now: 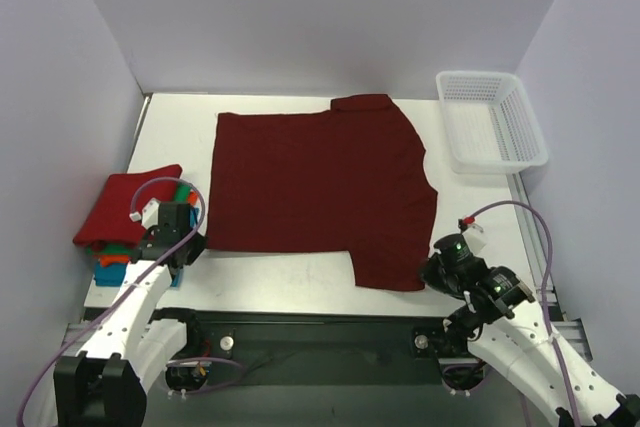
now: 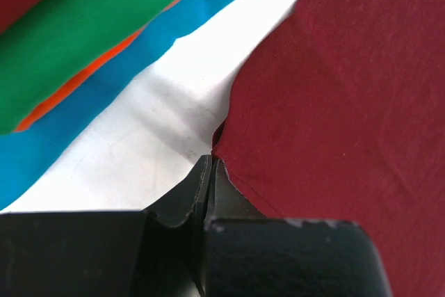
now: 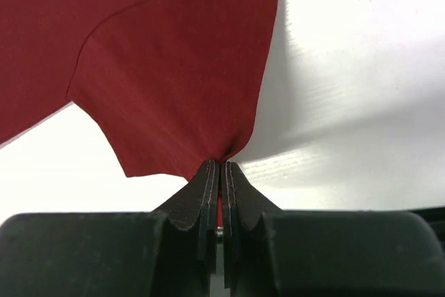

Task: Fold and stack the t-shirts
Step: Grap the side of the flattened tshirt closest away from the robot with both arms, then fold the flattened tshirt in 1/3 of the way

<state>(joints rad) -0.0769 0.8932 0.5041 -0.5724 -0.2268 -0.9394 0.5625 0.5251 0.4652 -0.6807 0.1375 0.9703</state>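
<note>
Fold-and-stack task, partly complete. At the left edge of the white table (image 1: 300, 282) lies a stack of folded cloth t-shirts (image 1: 125, 209), bright red on top, with green, orange and blue beneath. One dark maroon cloth t-shirt (image 1: 320, 187) lies spread flat at the centre, unfolded; folding and stacking it appears to be what remains. The left gripper (image 2: 211, 172) has its jaws pressed together on the shirt's near-left hem corner, just beside the stack. The right gripper (image 3: 221, 172) has its jaws closed on the near corner of the right sleeve, with cloth visible between them. A white plastic mesh basket (image 1: 497, 164) stands far right, well apart from the shirt.
</note>
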